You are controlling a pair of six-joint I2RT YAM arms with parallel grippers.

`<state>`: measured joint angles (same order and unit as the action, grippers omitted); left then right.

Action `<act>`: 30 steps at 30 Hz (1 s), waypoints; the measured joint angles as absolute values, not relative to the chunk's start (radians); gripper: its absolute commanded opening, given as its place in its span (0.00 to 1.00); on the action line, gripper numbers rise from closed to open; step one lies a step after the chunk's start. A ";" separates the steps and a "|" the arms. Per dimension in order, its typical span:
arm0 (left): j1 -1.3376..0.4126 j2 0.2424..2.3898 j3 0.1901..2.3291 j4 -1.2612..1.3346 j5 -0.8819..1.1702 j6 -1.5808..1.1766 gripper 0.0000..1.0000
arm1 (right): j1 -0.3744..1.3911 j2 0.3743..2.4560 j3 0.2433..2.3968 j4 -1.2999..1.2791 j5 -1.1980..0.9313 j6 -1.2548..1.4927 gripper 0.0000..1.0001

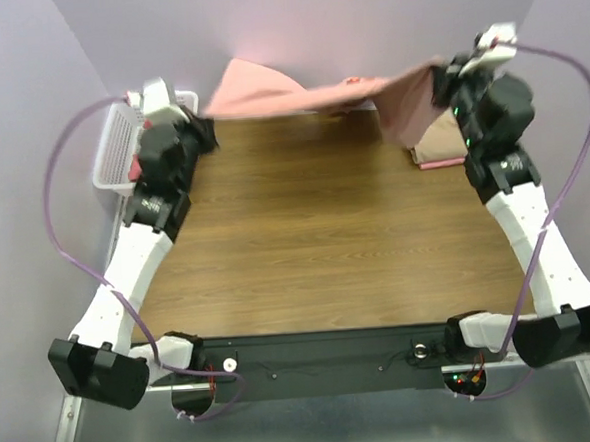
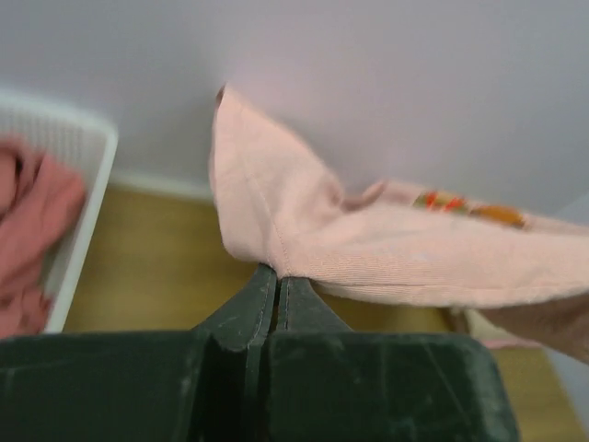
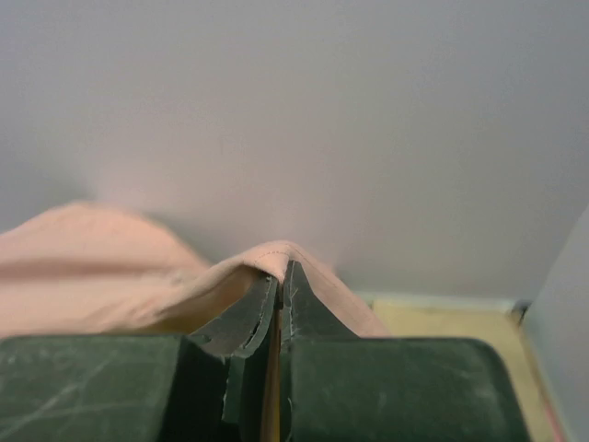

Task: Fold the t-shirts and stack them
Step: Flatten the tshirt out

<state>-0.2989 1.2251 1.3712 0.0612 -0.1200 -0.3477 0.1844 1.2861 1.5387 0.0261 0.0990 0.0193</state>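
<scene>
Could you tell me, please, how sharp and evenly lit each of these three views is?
Top view: evenly lit and fairly sharp, with a pale pinkish glow on the back wall above the pink t-shirt. Left wrist view: the shirt's hem stitching is crisp, while the white basket and the dark jaws are soft. Right wrist view: soft overall, the cloth blurred, no harsh glare.

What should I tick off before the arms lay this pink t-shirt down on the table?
1. Left claw shut on the pink t-shirt edge: ok.
2. Right claw shut on the same shirt: ok.
3. Shirt lifted above the table, spanning both arms: ok.
4. Cloth taut and flat: not ok; it peaks by the left claw and droops at the right.
5. Drooping end apart from the folded garment beneath: cannot tell.
6. White basket out of the path: ok.
</scene>
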 measured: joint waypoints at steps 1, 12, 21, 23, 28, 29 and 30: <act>-0.299 1.185 1.261 0.070 -0.127 -0.353 0.00 | 0.184 1.244 1.446 0.012 0.078 0.028 0.00; -0.299 0.946 0.451 0.103 -0.160 -0.624 0.00 | 0.184 0.961 0.779 -0.227 -0.094 0.305 0.00; -0.299 0.870 0.288 0.062 -0.154 -0.801 0.00 | 0.185 0.913 0.573 -0.405 -0.217 0.497 0.01; -0.299 0.851 0.278 0.032 -0.154 -0.824 0.00 | 0.185 0.894 0.528 -0.452 -0.226 0.533 0.00; -0.299 0.736 0.253 -0.089 -0.146 -0.905 0.00 | 0.185 0.804 0.474 -0.537 -0.259 0.643 0.01; -0.299 0.698 0.253 -0.115 -0.146 -0.927 0.00 | 0.184 0.788 0.474 -0.545 -0.263 0.664 0.01; -0.299 0.671 0.253 -0.132 -0.147 -0.942 0.00 | 0.185 0.766 0.474 -0.552 -0.264 0.685 0.01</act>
<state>-0.2993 0.6708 0.2527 -0.1322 -0.1467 -0.9421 0.1848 0.7662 0.4736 -0.5518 -0.2638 0.6853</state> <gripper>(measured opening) 0.037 0.040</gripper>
